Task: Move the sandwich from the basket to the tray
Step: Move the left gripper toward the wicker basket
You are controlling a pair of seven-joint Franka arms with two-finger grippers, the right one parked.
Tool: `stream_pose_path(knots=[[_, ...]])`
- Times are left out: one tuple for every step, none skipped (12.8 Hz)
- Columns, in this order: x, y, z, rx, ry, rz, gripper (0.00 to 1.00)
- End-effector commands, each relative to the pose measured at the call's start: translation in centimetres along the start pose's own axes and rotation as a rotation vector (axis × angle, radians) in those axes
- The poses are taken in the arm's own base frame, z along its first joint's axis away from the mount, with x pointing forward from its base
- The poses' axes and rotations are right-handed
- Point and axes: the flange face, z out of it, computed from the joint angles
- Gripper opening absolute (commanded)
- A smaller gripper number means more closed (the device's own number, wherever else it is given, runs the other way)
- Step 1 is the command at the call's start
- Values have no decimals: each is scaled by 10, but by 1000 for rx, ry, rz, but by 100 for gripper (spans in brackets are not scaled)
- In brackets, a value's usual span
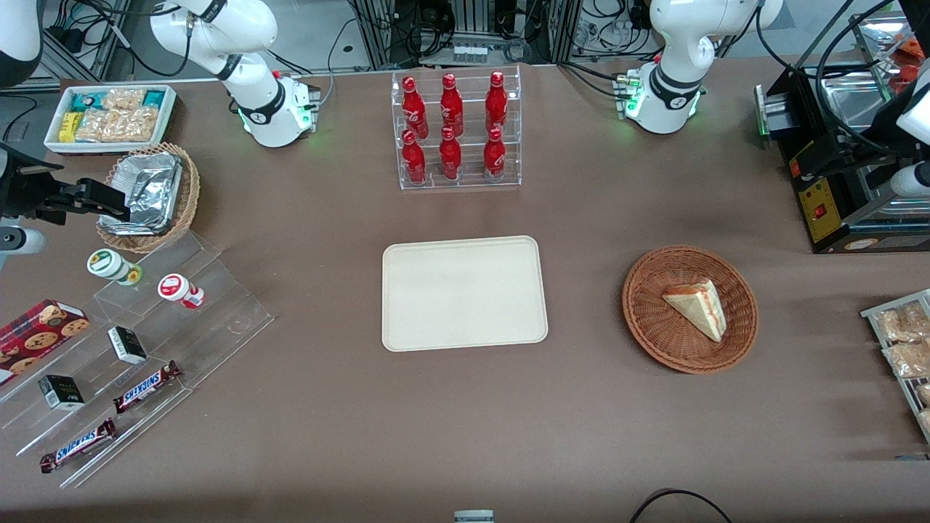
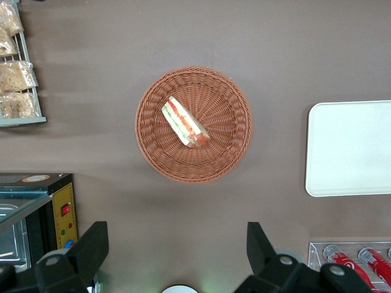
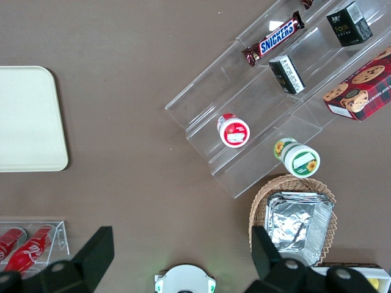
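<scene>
The sandwich (image 1: 697, 306) (image 2: 185, 122), a pale wedge with red and green layers, lies in the round reddish-brown wicker basket (image 1: 654, 341) (image 2: 226, 97). The flat cream tray (image 1: 465, 294) (image 2: 351, 149) (image 3: 27, 119) sits beside the basket, toward the parked arm's end, with nothing on it. My gripper (image 2: 177, 231) hangs high over the bare table, farther from the front camera than the basket. It is open, with only tabletop and the edge of a white arm base showing between its black fingers (image 2: 98, 238).
A clear rack of red bottles (image 1: 458, 131) stands farther from the front camera than the tray. A black machine (image 1: 835, 181) and a wire rack of snack packets (image 1: 901, 341) flank the basket at the working arm's end. Stepped acrylic shelves (image 1: 182, 319), a foil basket (image 1: 149, 196) and a white bin (image 1: 109, 116) occupy the parked arm's end.
</scene>
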Motion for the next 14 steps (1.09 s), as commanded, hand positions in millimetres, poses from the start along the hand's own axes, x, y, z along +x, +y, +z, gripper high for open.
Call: stream_pose_path(knots=[[-7, -1, -10, 6, 3, 10, 100], [-5, 1, -7, 5, -3, 3, 100], [-4, 2, -3, 6, -11, 4, 100], [-2, 2, 8, 7, -32, 1, 100], [-2, 2, 22, 6, -57, -24, 100], [0, 2, 39, 10, -75, -56, 100], [3, 2, 54, 14, -73, -78, 100], [5, 3, 69, 17, -74, -95, 100], [8, 4, 87, 18, -69, -107, 100], [10, 6, 105, 22, -65, -131, 100], [11, 7, 122, 23, -57, -169, 100], [12, 7, 143, 24, -51, -204, 100], [11, 7, 160, 25, -42, -238, 100], [9, 5, 178, 24, -28, -275, 100]])
